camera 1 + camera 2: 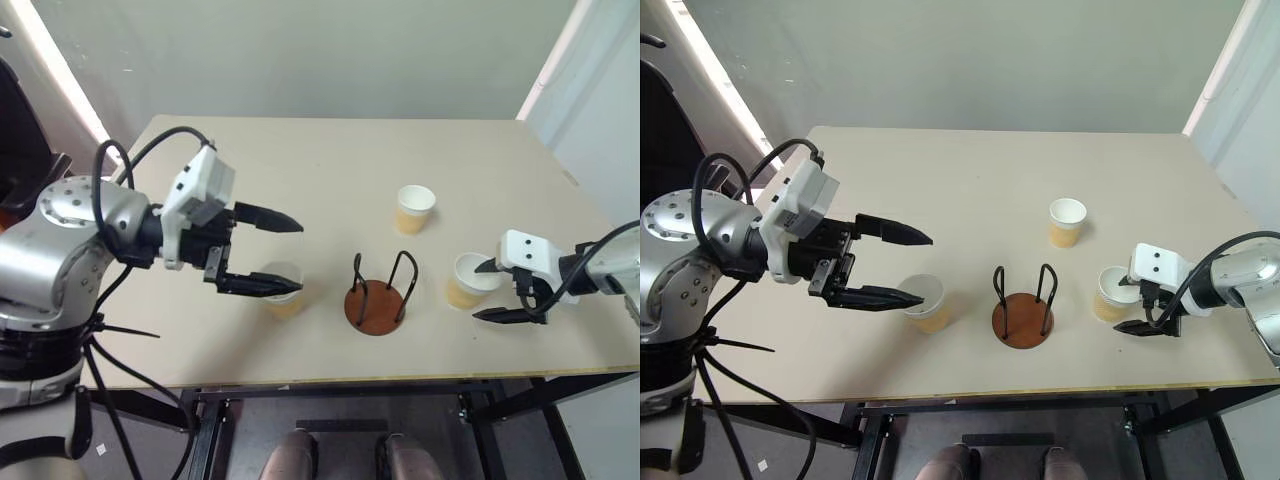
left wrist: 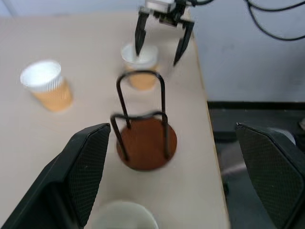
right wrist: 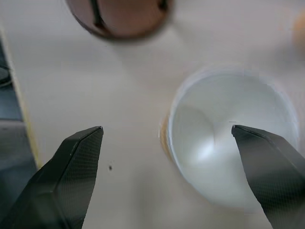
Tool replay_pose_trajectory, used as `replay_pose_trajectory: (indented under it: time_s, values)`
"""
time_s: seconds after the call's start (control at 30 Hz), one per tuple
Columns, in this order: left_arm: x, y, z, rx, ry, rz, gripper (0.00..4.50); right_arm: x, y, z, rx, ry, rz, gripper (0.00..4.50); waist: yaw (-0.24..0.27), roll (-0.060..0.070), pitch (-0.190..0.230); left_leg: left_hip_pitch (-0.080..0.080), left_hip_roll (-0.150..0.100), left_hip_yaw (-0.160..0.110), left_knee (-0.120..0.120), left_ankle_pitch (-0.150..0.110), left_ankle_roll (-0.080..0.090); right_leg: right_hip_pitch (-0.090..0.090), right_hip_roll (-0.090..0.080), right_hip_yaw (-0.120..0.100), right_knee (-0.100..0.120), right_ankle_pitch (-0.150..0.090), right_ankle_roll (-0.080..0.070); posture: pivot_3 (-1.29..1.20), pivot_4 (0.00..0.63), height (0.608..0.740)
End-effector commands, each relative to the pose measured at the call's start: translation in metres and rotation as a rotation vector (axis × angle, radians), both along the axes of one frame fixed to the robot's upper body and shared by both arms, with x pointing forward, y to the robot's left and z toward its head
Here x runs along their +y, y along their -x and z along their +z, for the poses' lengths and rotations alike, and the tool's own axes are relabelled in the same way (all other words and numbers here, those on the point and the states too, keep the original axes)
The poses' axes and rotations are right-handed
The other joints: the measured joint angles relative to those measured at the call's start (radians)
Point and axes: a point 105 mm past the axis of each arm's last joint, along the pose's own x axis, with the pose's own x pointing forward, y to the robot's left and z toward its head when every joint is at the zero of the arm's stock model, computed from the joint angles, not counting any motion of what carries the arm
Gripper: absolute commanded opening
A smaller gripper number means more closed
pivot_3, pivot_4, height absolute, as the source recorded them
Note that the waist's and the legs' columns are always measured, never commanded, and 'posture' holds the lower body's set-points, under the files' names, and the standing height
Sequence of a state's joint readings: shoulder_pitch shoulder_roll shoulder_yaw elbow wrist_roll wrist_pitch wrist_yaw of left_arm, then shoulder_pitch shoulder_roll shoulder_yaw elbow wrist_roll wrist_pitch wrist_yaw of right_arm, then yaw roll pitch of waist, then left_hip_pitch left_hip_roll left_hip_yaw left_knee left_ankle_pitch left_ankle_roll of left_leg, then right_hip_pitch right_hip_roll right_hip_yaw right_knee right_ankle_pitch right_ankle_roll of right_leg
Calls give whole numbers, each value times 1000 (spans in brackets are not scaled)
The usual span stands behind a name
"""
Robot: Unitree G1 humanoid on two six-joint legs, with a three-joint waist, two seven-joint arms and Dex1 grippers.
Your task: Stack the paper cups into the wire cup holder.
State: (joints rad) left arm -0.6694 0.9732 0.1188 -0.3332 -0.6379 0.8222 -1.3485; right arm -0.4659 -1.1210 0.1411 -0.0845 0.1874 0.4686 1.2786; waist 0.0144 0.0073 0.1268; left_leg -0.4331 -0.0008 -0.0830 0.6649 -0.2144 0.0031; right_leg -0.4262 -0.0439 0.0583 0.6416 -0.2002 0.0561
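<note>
Left eye view: left gripper [image 1: 288, 255] fingers spread, nothing held; right gripper [image 1: 486, 290] fingers spread astride a paper cup [image 1: 470, 280].

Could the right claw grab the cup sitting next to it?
Probably yes: the right claw is open right over that paper cup, one finger above its mouth, the other outside, and nothing stands between them.
</note>
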Motion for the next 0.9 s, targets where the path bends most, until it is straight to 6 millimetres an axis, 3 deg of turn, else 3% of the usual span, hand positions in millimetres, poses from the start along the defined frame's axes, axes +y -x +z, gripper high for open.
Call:
replay_pose_trajectory:
  time_s: [0.03, 0.37, 0.47, 0.57, 0.67, 0.8, 0.9]
  values:
    - [7, 5, 9, -39, -1, 33, 4500, 4, -5, 13, -59, 8, 27, 3952, -3, 0, 0, 1, 0, 0, -1, 0, 0, 0, 0, 0, 1, 0, -1, 0, 150, 740]
    - [12, 0, 10, -65, -1, 94, 4500, 18, -11, 8, -71, 17, 72, 200, -5, 0, 0, 1, 0, 0, -3, -2, -2, -2, 0, 0, 1, -2, -3, 0, 150, 740]
    - [14, -2, 11, -70, 0, 107, 4500, 20, -9, 10, -71, 24, 92, 91, -5, 0, 0, -1, 0, 0, -3, -3, -3, -2, 0, 0, 1, -2, -4, 0, 150, 740]
    - [17, -4, 11, -76, -1, 115, 4500, 24, -6, 31, -104, 21, 138, 91, -5, 0, 0, -1, 0, 0, -3, -4, -3, -3, 0, 0, 1, -2, -4, 0, 150, 740]
    - [19, -5, 12, -82, -3, 120, 4500, 34, -1, 75, -170, -25, 218, 91, -7, 1, 1, -2, 0, 0, -3, -4, -3, -5, 0, 0, 1, -2, -4, 0, 150, 740]
    - [23, -5, 15, -90, -1, 124, 4500, 67, 12, 148, -315, -145, 395, 91, -11, 2, 1, -3, 0, 0, -7, -2, -5, -8, 1, 2, 1, -4, -6, 0, 150, 740]
    - [24, -7, 13, -89, 0, 125, 4500, 95, 15, 167, -335, -189, 474, 91, -13, -1, 0, -2, 1, 0, -11, -1, -6, -10, 2, 1, 2, -6, -11, 0, 150, 740]
